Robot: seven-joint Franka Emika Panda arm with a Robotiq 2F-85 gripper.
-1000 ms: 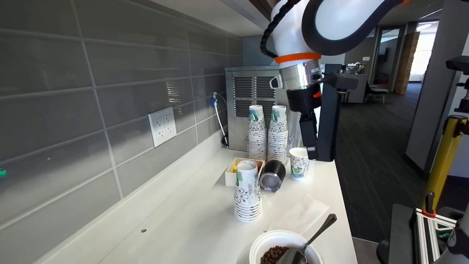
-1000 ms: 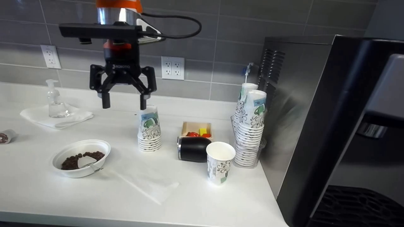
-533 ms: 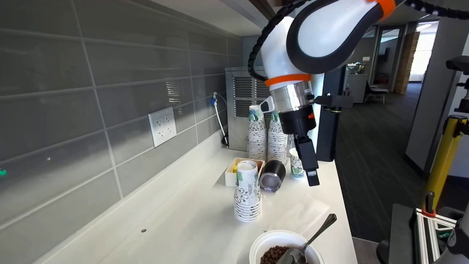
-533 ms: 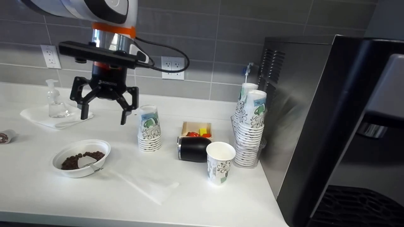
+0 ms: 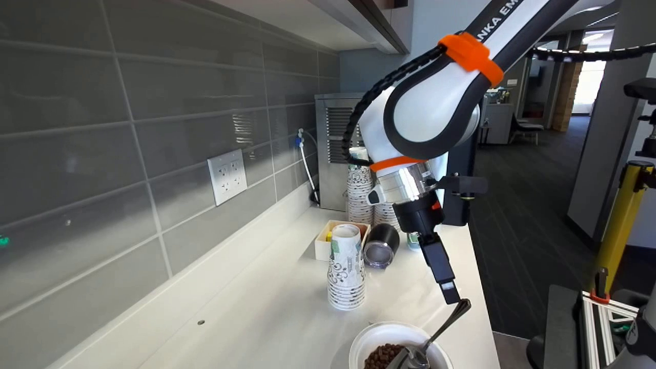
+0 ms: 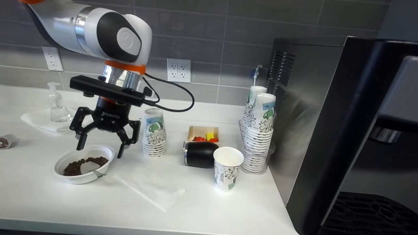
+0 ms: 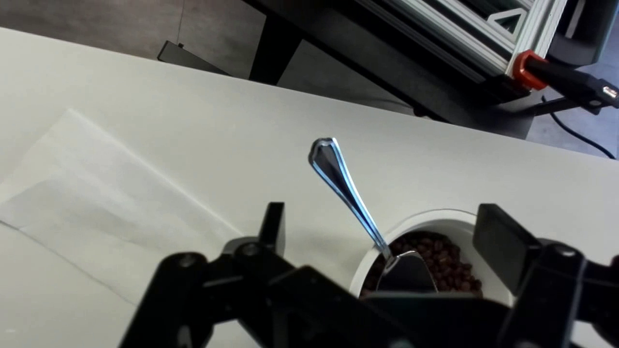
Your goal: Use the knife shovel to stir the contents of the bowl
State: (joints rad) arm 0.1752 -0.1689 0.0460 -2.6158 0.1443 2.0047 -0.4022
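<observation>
At the lower right of the wrist view, the white bowl (image 7: 462,232) holds the brown contents (image 7: 447,261), and the knife shovel (image 7: 369,226) is leaning in it, its handle toward the upper left; in an exterior view, at left, the gripper (image 6: 100,151) hangs nearby, released, its fingers well apart

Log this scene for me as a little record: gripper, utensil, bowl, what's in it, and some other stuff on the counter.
Bowl: white, round, upright on the counter
Contents: dark brown, bean-like pieces
Knife shovel: metal, flat end inside the bowl, handle slanting out over the edge
Gripper: open, holding nothing; contact with the handle unclear
Others: three stacks of paper cups, upright paper cup, black tumbler on its side, clear pump dispenser
</observation>
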